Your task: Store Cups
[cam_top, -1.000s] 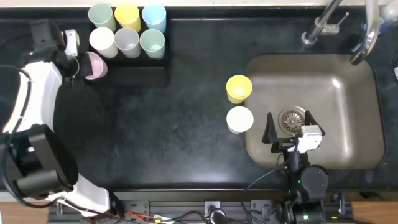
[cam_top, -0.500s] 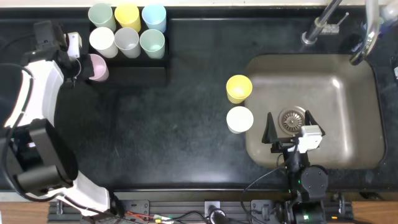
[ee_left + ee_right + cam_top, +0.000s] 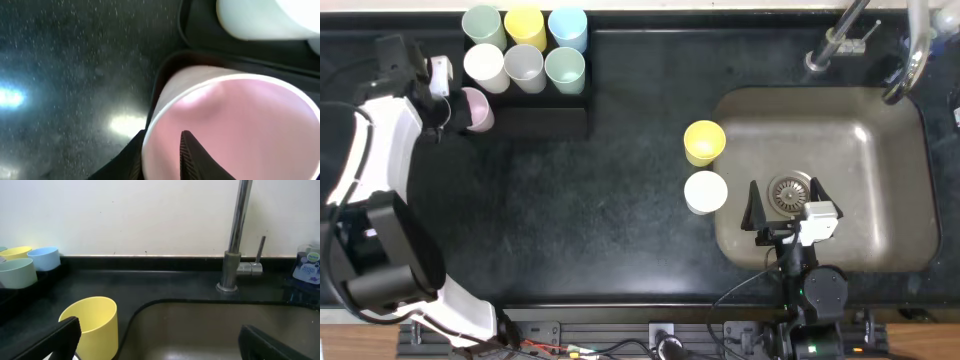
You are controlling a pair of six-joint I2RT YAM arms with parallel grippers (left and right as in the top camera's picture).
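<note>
Pink cup (image 3: 240,125): being released at the rim by left gripper (image 3: 162,142), one finger (image 3: 192,155) inside, the other outside. Edged slightly nearer the black rack (image 3: 555,118) over the last second, then steady for the last half-second. Now at the front-left compartment; seating not confirmable. Judged: placement nearly complete, release under way. Six cups (image 3: 525,62) already racked behind. Right gripper (image 3: 785,208) spread apart, unmoved above the sink (image 3: 880,120). Yellow cup (image 3: 704,141) and white cup (image 3: 705,191) outstanding on the counter (image 3: 570,220) beside the sink. Label noted on bottle (image 3: 310,262) near the faucet (image 3: 235,240); print not transcribed. No other writing found.
</note>
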